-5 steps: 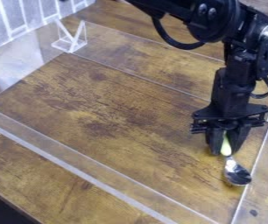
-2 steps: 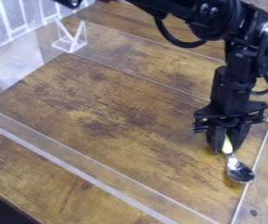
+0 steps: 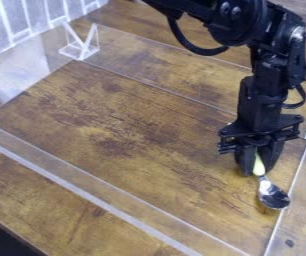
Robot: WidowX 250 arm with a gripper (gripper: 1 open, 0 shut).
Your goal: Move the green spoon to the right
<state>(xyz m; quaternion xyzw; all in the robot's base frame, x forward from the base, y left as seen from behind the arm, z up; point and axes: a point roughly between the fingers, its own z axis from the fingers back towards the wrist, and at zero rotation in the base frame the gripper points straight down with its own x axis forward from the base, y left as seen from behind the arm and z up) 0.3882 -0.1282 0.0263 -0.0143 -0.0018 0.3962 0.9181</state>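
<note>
Clamped shut, the claw (image 3: 259, 150) points straight down and pinches the yellow-green handle of the green spoon (image 3: 264, 180), which lies low at the right end of the desk (image 3: 102, 125).

By size: the wooden desk fills the view, walled by a clear plastic barrier (image 3: 292, 205) that runs along its edges. The black arm (image 3: 269, 75) reaches in from the top and stands over the right side. The spoon is smallest, its silver bowl resting on or just above the wood near the right wall, handle tilted up into the claw.

The spoon looks already far to the right, so the step seems nearly done. To finish well, keep the grip firm and the slide slow, stop before the bowl touches the plastic wall, then lay the handle flat before letting go, so the spoon does not roll or flick.
</note>
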